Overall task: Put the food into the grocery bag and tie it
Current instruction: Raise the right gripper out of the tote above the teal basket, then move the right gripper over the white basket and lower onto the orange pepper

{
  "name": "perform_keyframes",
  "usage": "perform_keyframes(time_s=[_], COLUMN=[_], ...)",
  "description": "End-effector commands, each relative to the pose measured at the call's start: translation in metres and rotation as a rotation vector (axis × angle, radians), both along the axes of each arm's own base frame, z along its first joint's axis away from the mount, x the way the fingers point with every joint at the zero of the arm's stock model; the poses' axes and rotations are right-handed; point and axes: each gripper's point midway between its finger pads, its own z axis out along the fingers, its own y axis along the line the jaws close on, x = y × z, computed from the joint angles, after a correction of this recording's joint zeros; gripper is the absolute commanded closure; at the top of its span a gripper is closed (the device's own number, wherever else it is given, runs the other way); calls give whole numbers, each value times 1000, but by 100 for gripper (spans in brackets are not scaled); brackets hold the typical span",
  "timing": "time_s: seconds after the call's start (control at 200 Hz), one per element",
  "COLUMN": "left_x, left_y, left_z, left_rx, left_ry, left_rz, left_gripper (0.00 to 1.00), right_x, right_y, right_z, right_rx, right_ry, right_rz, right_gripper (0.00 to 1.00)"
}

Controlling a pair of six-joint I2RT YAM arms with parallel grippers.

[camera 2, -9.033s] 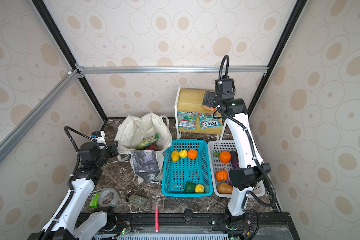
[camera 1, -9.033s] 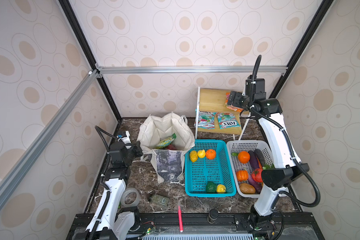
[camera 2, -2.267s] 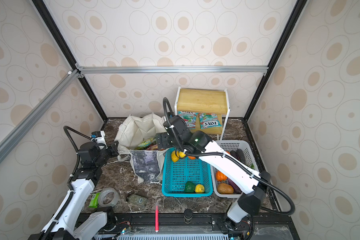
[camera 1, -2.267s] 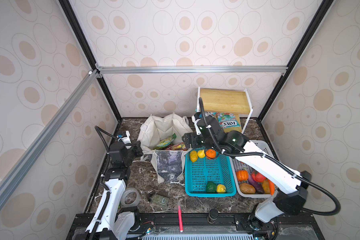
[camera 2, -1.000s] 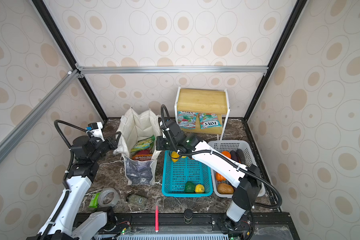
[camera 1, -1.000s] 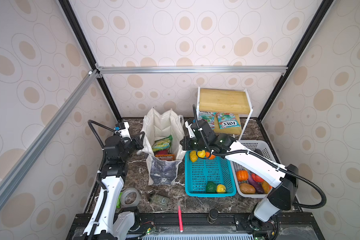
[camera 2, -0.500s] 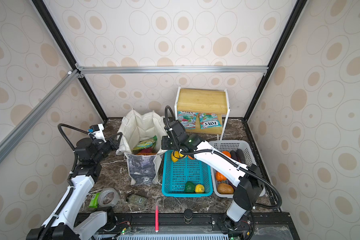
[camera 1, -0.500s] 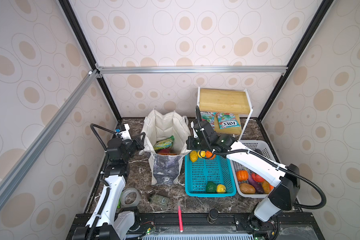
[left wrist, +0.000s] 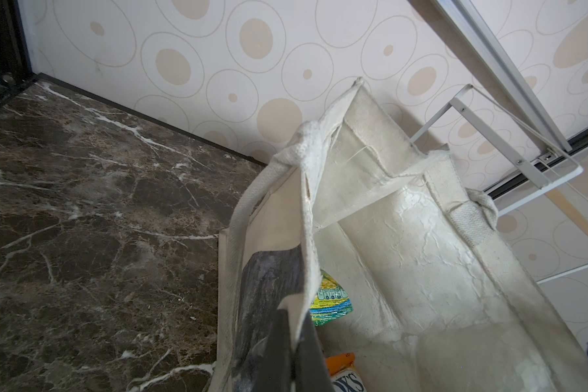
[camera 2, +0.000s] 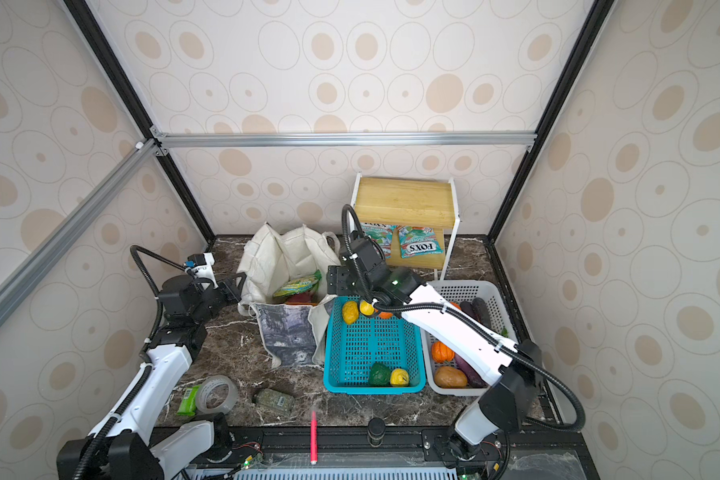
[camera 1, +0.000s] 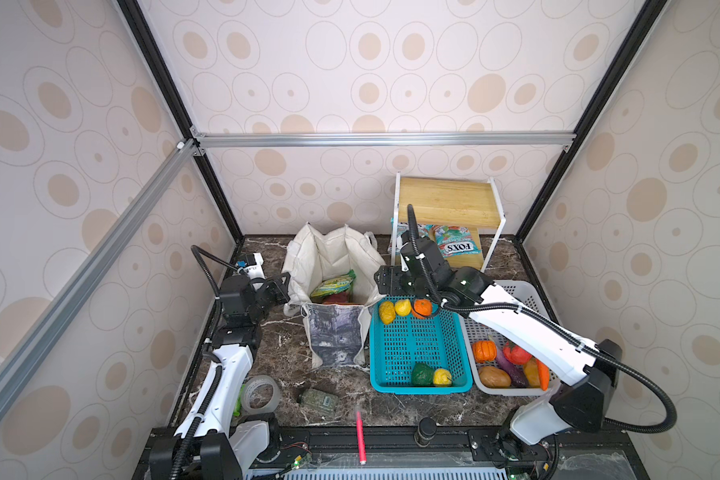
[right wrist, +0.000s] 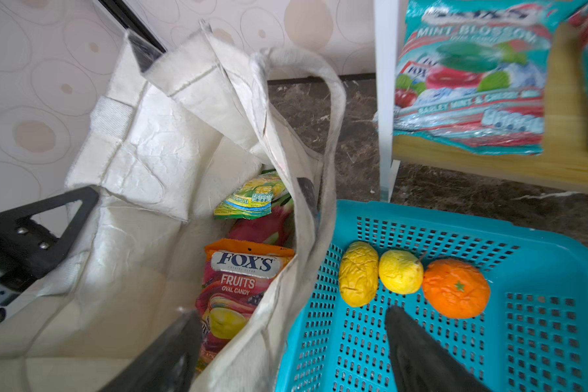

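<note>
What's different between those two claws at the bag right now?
The left gripper is shut, pinching the rim of the grocery bag; the right gripper is open and holds nothing. The left gripper is at the bag's side away from the teal basket; the right gripper hovers over the side next to it. Both are black.

I'm pinching the left rim of the grocery bag (camera 1: 329, 257) with my left gripper (camera 1: 282, 287); bag is standing upright, mouth gaping. A green packet (camera 1: 334, 285) is lying inside on something red. I'm hovering my right gripper (camera 1: 381, 281) at the bag's right rim, just beside the teal basket (camera 1: 420, 389); jaw gap is hard to tell from up here. Two yellow fruits (camera 1: 386, 311) and an orange (camera 1: 423, 306) are sitting along the basket's far edge, partly under my right arm.
</note>
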Motion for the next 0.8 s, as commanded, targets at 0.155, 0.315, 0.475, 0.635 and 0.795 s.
perform_keyframes(time_s=[0.155,0.315,0.475,0.635,0.795], left_x=[1,6,5,-3,-2], left_y=[-1,-4,-4,-5,2], left_z=[4,23,62,79,38], left_rx=[-2,-40,-53,-43,-22], left_ry=[-19,-43,-113,-162,-74], left_rz=[-11,-23,-16,-24,19], left_gripper=[100,100,100,100,100], right_x=[-2,9,10,6,9], right_y=[20,51,60,50,45], right_z=[-16,-38,-4,11,-8], right_rx=[103,70,152,180,137], right_ry=[56,177,100,53,72], right_rz=[43,90,116,100,67], right_gripper=[18,62,100,100,100])
